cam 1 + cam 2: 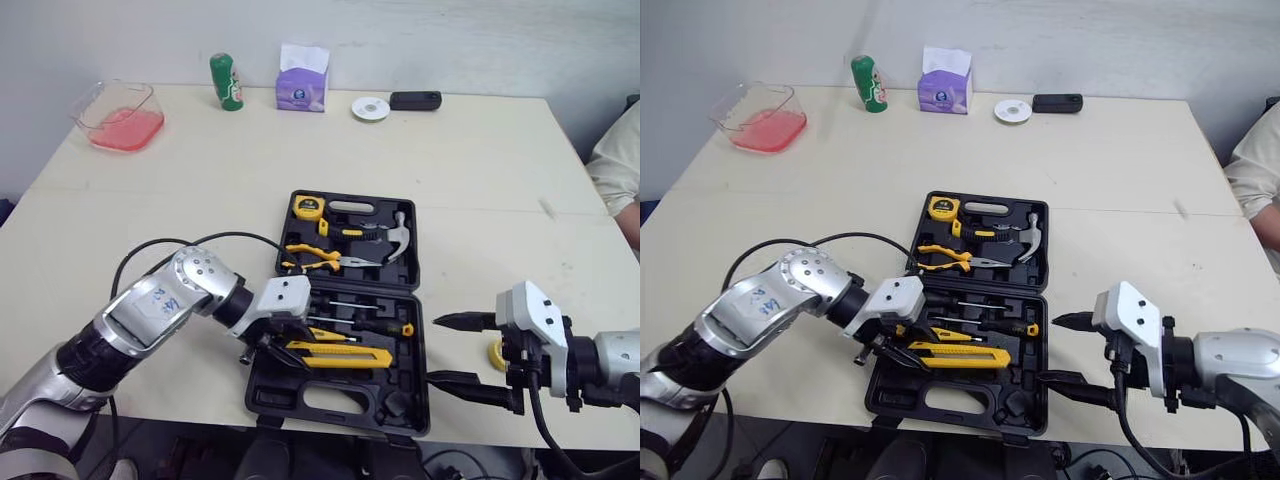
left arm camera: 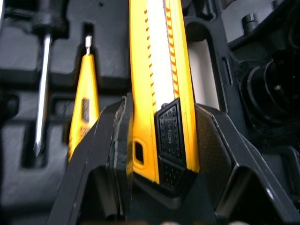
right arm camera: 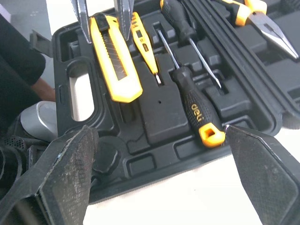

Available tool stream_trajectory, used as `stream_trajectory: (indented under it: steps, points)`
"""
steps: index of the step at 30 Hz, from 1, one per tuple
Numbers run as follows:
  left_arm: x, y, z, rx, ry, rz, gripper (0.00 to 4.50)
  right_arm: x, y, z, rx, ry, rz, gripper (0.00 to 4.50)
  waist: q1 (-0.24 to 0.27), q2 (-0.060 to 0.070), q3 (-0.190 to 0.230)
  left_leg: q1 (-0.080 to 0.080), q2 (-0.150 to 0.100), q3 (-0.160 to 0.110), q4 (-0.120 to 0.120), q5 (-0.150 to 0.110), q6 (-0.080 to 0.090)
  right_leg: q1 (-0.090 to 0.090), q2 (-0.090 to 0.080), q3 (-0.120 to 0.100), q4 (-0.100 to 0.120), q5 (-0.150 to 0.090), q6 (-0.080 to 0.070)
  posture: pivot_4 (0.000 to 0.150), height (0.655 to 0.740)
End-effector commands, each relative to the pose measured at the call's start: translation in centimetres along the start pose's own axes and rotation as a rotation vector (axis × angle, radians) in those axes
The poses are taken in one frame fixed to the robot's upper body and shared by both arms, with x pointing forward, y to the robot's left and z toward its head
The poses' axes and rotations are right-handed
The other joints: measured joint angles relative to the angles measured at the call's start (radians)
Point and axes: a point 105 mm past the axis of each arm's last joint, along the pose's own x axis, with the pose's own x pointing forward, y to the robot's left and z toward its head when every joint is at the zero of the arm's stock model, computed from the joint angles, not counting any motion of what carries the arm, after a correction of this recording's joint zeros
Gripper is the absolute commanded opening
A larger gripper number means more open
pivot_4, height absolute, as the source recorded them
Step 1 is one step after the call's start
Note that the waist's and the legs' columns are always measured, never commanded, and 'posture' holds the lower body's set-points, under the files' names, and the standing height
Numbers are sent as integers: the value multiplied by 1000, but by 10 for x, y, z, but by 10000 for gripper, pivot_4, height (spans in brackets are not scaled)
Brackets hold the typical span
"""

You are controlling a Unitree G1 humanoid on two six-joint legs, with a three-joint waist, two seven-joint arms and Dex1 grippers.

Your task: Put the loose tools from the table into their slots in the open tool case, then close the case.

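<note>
The black tool case lies open mid-table, holding a tape measure, hammer, pliers, screwdrivers and a yellow tester pen. A yellow utility knife rests in the near half of the case. My left gripper is shut on the knife's handle end, one finger on each side. My right gripper hangs open just right of the case, low over the table, with nothing between its fingers. A small yellow item lies on the table behind that gripper, partly hidden.
Along the far edge stand a clear container with pink contents, a green can, a purple tissue pack, a white disc and a black object. A person's sleeve shows at the right edge.
</note>
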Motion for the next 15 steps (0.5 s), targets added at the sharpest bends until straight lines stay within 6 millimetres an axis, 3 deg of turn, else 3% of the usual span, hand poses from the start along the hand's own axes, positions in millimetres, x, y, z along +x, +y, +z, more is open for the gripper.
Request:
stream_trajectory:
  steps: [1, 8, 12, 15]
  points:
    - [0, -3, 2, 50, 13, -27, 15257, -5, 4, 4, -37, 5, -15, 45000, 0, 0, 0, 0, 0, 0, 0, 0, 0, 0, 0, 0, 0, 0, 0, 1500, 7400]
    - [8, -4, -2, 38, 32, -43, 15257, -5, 4, 6, -38, -3, -19, 45000, 0, 0, 0, 0, 0, 0, 4, 0, 1, 1, 0, 0, 2, 0, 0, 1500, 7400]
    - [3, -2, 0, 7, 20, -27, 33512, -4, 4, 6, -38, -4, -19, 45000, 1, 0, 0, 0, 0, 0, 4, 0, 1, 1, 0, 0, 2, 0, 0, 1500, 7400]
    - [-19, -8, 12, -7, -68, -14, 44840, -3, 5, 6, -38, -9, -16, 45000, -2, 0, 0, 0, 0, 0, 5, -1, 1, 1, -1, 0, 2, 0, 0, 1500, 7400]
